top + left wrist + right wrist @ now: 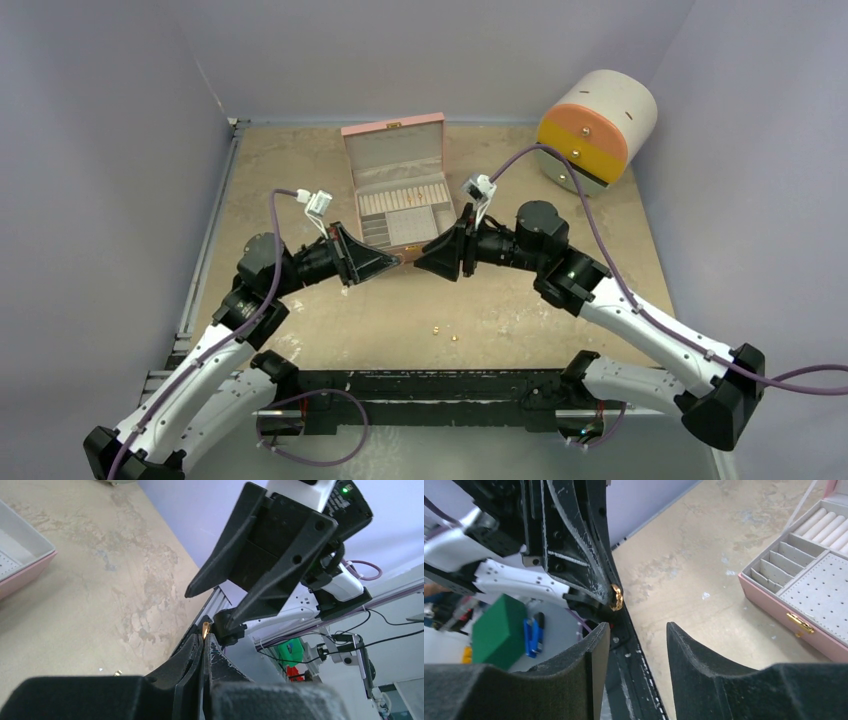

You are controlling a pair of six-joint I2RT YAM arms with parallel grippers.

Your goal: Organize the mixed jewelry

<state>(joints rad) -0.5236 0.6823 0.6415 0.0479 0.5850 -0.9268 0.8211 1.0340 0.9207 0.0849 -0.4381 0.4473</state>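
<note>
Left pincer (205, 639) clamped on small gold-coloured metal ring (616, 597); visible in wrist views, faintly overhead. Right pincer (636, 630) half-spread, empty, tips near ring. Two tiny gold-coloured studs (437, 327) loose on beige tabletop (300, 330) toward near edge, bare room around. Open pink rectangular box (395, 128) behind.

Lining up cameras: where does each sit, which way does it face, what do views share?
Top external: above and behind, looks down on table, pink box, both arms.
Left wrist: along the shut left hand toward the open right hand.
Right wrist: between its own fingers toward the left hand's tips.
Shared: both wrist views show the gold piece the left hand pinches.
</note>
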